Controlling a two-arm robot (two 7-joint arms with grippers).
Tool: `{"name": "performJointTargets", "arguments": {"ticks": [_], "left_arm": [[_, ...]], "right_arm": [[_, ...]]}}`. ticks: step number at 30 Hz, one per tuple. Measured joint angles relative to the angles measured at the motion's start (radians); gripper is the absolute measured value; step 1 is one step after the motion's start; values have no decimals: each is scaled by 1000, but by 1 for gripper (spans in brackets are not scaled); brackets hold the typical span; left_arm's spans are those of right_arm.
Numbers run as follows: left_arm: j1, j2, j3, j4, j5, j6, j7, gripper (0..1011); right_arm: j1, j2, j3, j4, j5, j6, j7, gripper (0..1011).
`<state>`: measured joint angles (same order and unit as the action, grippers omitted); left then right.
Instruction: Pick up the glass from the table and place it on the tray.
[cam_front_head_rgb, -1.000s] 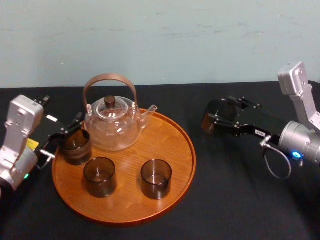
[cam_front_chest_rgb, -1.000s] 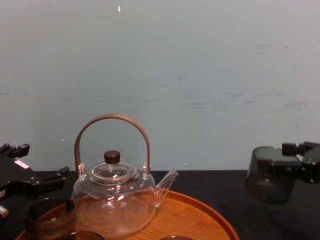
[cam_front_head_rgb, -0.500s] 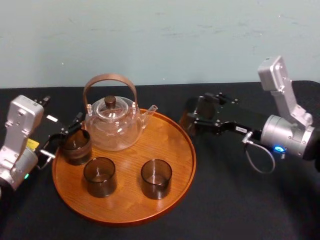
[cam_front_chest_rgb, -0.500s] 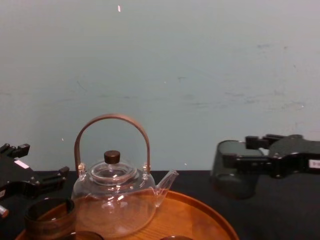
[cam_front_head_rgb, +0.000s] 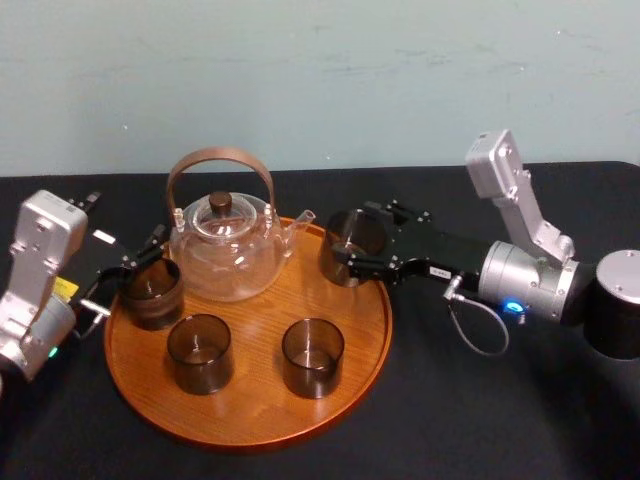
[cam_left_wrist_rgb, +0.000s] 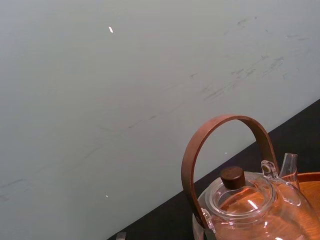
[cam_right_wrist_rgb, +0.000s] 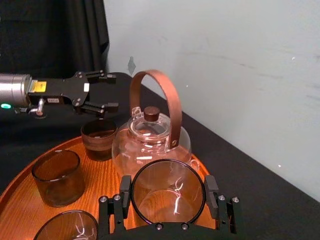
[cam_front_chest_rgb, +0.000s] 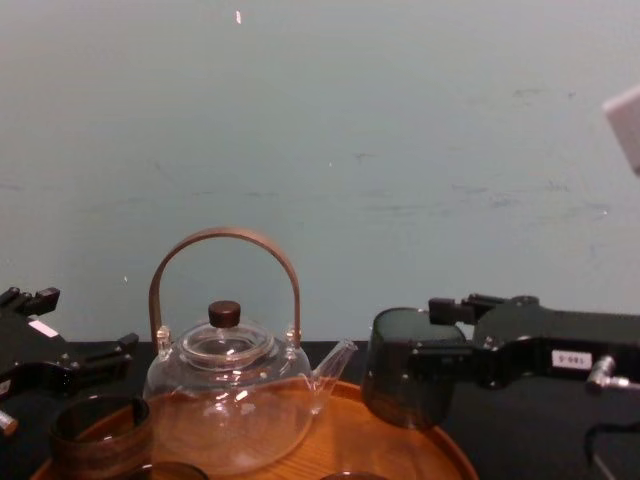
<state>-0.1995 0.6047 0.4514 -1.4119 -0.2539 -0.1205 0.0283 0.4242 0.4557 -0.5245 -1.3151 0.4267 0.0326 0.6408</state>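
My right gripper (cam_front_head_rgb: 352, 250) is shut on the glass (cam_front_head_rgb: 348, 240), a smoky tumbler held upright just above the right rear part of the round wooden tray (cam_front_head_rgb: 250, 438). In the right wrist view its fingers (cam_right_wrist_rgb: 125, 189) press both sides of the glass (cam_right_wrist_rgb: 167, 200). The chest view shows the glass (cam_front_chest_rgb: 403, 380) hanging low over the tray rim (cam_front_chest_rgb: 440, 440), next to the teapot's spout. My left gripper (cam_front_head_rgb: 130, 268) stands open at the tray's left edge, just behind a tumbler (cam_front_head_rgb: 152, 292).
A clear glass teapot (cam_front_head_rgb: 225, 248) with an arched wooden handle stands at the tray's rear. Two more tumblers (cam_front_head_rgb: 199, 352) (cam_front_head_rgb: 312, 356) sit at the tray's front. Black cloth covers the table (cam_front_head_rgb: 480, 420); a pale wall rises behind.
My right arm has carried the glass leftward, from above the black cloth to over the tray's right rear edge. The left arm has not moved.
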Motion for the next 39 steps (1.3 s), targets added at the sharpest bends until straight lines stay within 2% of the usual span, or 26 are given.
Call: {"name": "performJointTargets", "arguments": {"ticks": [18, 39], "left_arm": [[0, 0, 0, 0, 0, 0, 0, 1001], [0, 0, 0, 0, 0, 0, 0, 1001]], "right_arm": [[36, -49, -54, 132, -45, -64, 33, 889], [62, -89, -57, 223, -90, -90, 19, 889]]}}
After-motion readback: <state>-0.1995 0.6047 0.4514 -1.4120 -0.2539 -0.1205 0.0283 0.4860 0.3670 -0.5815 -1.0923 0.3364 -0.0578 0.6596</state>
